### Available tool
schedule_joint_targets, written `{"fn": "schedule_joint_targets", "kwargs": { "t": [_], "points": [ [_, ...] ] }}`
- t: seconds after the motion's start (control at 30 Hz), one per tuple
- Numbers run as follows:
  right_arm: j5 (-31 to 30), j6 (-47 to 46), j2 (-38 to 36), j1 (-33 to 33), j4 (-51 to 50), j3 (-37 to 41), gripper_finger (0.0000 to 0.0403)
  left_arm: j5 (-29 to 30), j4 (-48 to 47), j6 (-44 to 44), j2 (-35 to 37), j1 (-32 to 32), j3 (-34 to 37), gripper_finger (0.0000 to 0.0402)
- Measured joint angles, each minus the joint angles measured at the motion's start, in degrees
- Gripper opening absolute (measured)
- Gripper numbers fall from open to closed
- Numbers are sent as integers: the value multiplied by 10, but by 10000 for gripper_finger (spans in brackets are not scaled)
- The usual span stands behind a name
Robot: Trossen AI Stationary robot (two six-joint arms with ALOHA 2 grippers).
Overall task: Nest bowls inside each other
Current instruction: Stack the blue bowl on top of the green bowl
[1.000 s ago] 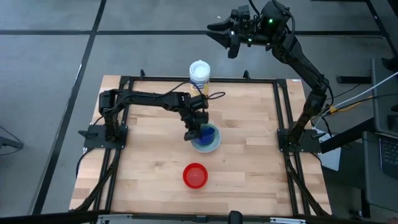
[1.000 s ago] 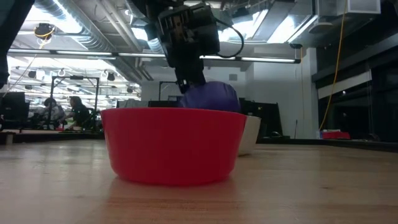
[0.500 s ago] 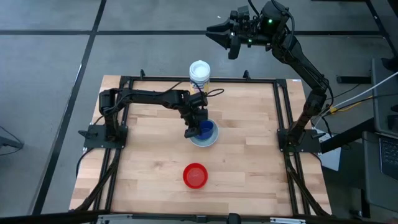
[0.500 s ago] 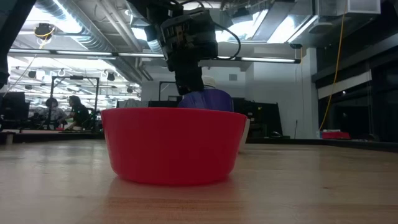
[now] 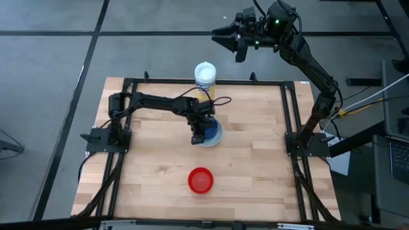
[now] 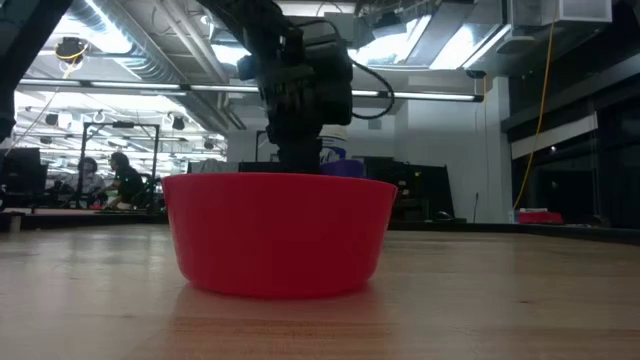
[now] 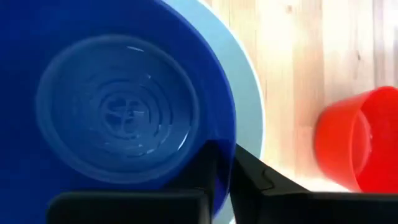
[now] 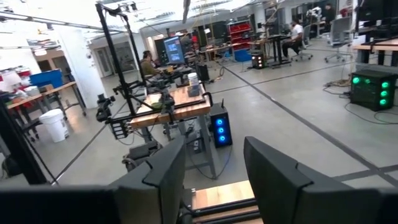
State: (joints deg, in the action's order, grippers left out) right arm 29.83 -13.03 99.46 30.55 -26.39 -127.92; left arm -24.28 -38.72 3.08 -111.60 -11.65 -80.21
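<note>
A dark blue bowl (image 5: pixel 211 131) (image 7: pixel 118 106) sits inside a pale blue bowl (image 5: pixel 220 137) (image 7: pixel 250 106) at the table's middle. My left gripper (image 5: pixel 199 137) (image 7: pixel 231 180) reaches down at the near-left side of that stack and is shut on the dark blue bowl. A red bowl (image 5: pixel 200 180) (image 6: pixel 280 235) stands alone on its base nearer the front edge; in the low view it hides most of the stack. My right gripper (image 5: pixel 238 51) (image 8: pixel 214 168) hangs open, high up beyond the table's far edge, and is empty. My left gripper has the dark blue bowl's rim (image 7: pixel 229 140) between its fingers, one finger inside the bowl and one outside. The fingers slant down from the table's left. The bowl sits upright in the pale blue bowl, its rim just above that bowl's rim.
A tall canister with a white lid (image 5: pixel 205 75) stands at the far edge, just behind the stack. A black frame (image 5: pixel 287 115) runs round the wooden table. Bare wood lies to the left and right of the bowls.
My left gripper has gone down with the dark blue bowl. The bowl, held tilted above the pale bowl a second ago, now sits low and level inside it. The stack has shifted a little toward the far edge.
</note>
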Motion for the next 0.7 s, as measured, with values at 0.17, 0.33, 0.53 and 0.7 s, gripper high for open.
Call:
{"fn": "schedule_joint_targets", "kwargs": {
  "t": [0.17,0.33,0.53,0.7],
  "points": [
    [2,0,0,0,-2,0,155,53,-5,-6,5,8,-2,7],
    [2,1,0,0,-2,0,145,99,-67,4,4,4,-33,4],
    [3,2,0,0,-2,0,148,119,-110,17,4,2,-37,4],
    [2,2,0,0,-2,0,158,108,-106,20,2,2,-36,34]
  ]
}}
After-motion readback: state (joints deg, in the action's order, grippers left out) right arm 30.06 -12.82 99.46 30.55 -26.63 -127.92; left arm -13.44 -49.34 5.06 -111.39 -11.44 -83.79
